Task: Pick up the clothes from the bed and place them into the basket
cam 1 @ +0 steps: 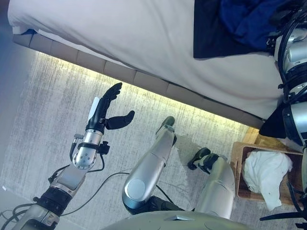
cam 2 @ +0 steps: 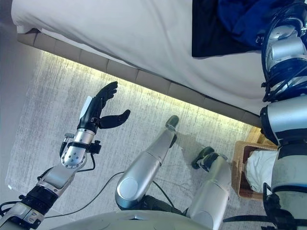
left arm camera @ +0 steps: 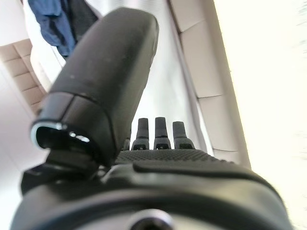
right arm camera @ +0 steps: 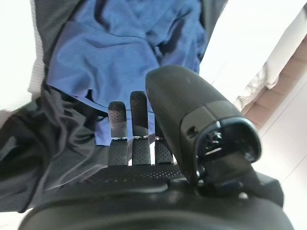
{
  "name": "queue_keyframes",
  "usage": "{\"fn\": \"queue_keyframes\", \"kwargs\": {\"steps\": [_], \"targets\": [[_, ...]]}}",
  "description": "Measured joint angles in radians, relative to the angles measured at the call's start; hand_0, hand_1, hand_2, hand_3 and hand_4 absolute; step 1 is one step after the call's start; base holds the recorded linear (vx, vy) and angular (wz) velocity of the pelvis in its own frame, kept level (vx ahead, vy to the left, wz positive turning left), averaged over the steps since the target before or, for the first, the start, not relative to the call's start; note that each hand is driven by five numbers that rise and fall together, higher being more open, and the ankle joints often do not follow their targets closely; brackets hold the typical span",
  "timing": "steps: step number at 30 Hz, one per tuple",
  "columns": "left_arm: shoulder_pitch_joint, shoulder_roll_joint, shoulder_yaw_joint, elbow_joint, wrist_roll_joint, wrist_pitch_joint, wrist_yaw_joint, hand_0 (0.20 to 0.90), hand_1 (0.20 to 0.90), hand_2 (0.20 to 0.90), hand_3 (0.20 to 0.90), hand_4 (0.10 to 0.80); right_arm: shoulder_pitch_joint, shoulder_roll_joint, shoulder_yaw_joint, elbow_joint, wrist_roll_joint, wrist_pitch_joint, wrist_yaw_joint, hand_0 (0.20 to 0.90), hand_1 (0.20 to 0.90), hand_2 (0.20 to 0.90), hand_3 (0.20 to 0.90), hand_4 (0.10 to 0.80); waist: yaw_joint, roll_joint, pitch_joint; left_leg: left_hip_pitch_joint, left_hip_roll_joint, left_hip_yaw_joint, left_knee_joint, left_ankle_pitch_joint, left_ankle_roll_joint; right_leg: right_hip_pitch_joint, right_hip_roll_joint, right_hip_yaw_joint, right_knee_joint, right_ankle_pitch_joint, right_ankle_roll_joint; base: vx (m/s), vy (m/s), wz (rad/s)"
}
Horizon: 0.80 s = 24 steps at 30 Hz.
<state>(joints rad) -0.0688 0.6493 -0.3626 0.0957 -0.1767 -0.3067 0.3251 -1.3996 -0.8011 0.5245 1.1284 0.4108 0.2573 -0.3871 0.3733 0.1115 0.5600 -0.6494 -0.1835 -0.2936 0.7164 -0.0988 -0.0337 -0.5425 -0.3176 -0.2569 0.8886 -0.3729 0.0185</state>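
two crumpled garments, blue garment (right arm camera: 124, 52) atop black garment (cam 1: 211, 33), under nearly closed right hand (right arm camera: 139, 163).

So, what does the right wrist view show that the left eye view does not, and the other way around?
Only the right wrist view clearly shows the right hand, nearly closed, reaching over the blue garment and touching nothing. Only the left eye view shows the basket on the floor with white cloth inside, and the left hand, open and empty above the carpet. Both show the blue garment and the black garment on the bed.
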Motion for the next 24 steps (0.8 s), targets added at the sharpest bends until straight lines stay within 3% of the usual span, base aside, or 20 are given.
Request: {"fn": "queue_keyframes", "kwargs": {"steps": [5, 12, 13, 14, 19, 22, 24], "targets": [[-0.036, -0.036, -0.002, 0.059, -0.022, 0.023, -0.002, 0.9, 0.9, 0.9, 0.9, 0.8, 0.148, 0.013, -0.025, -0.082, 0.0, -0.068, 0.114, 0.3, 0.3, 0.3, 0.2, 0.1, -0.003, -0.01, 0.001, 0.15, 0.04, 0.016, -0.143, 0.037, -0.002, 0.138, 0.031, -0.003, -0.15, 0.06, 0.015, 0.028, 0.021, -0.16], [-0.094, -0.049, 0.0, 0.083, -0.055, 0.09, 0.011, 0.9, 0.9, 0.9, 0.9, 0.8, 0.34, 0.046, -0.089, -0.159, -0.002, -0.084, 0.201, 0.3, 0.3, 0.3, 0.2, 0.1, -0.044, -0.038, -0.003, 0.313, 0.087, 0.029, -0.333, 0.097, -0.007, 0.306, 0.083, -0.014, -0.373, 0.151, 0.039, -0.002, 0.004, -0.13], [-0.099, -0.049, 0.0, 0.084, -0.059, 0.094, 0.013, 0.9, 0.9, 0.9, 0.9, 0.8, 0.34, 0.046, -0.089, -0.159, -0.002, -0.083, 0.202, 0.429, 0.429, 0.429, 0.351, 0.251, -0.048, -0.04, -0.003, 0.319, 0.09, 0.031, -0.343, 0.101, -0.008, 0.31, 0.086, -0.013, -0.385, 0.158, 0.037, -0.015, -0.008, -0.18], [-0.116, -0.051, 0.0, 0.09, -0.06, 0.111, 0.014, 0.9, 0.9, 0.9, 0.9, 0.8, 0.34, 0.046, -0.1, -0.158, -0.002, -0.08, 0.207, 0.9, 0.9, 0.9, 0.9, 0.8, -0.051, -0.042, -0.003, 0.34, 0.095, 0.041, -0.366, 0.108, -0.009, 0.324, 0.089, -0.006, -0.407, 0.168, 0.04, -0.012, -0.003, -0.17], [-0.147, -0.063, -0.001, 0.15, -0.08, 0.159, 0.012, 0.9, 0.9, 0.9, 0.9, 0.8, 0.342, 0.056, -0.141, -0.151, 0.033, -0.078, 0.22, 0.9, 0.9, 0.9, 0.9, 0.8, -0.082, -0.047, -0.006, 0.435, 0.113, 0.05, -0.464, 0.134, -0.009, 0.415, 0.108, -0.003, -0.513, 0.204, 0.055, 0.019, -0.011, -0.09], [-0.13, -0.073, 0.01, 0.175, -0.141, 0.194, -0.002, 0.9, 0.9, 0.9, 0.9, 0.8, 0.401, 0.093, -0.201, -0.225, 0.066, -0.083, 0.187, 0.9, 0.9, 0.9, 0.9, 0.8, -0.099, -0.071, -0.017, 0.494, 0.139, 0.055, -0.539, 0.153, -0.01, 0.48, 0.139, 0.0, -0.615, 0.248, 0.056, 0.079, 0.011, -0.17], [-0.057, -0.094, 0.033, 0.2, -0.244, 0.217, -0.026, 0.9, 0.9, 0.9, 0.9, 0.8, 0.542, 0.169, -0.217, -0.398, 0.082, -0.117, 0.147, 0.9, 0.9, 0.9, 0.9, 0.8, -0.123, -0.115, -0.058, 0.554, 0.153, 0.079, -0.605, 0.161, -0.011, 0.538, 0.156, 0.017, -0.706, 0.277, 0.063, 0.065, 0.004, -0.3]]}}
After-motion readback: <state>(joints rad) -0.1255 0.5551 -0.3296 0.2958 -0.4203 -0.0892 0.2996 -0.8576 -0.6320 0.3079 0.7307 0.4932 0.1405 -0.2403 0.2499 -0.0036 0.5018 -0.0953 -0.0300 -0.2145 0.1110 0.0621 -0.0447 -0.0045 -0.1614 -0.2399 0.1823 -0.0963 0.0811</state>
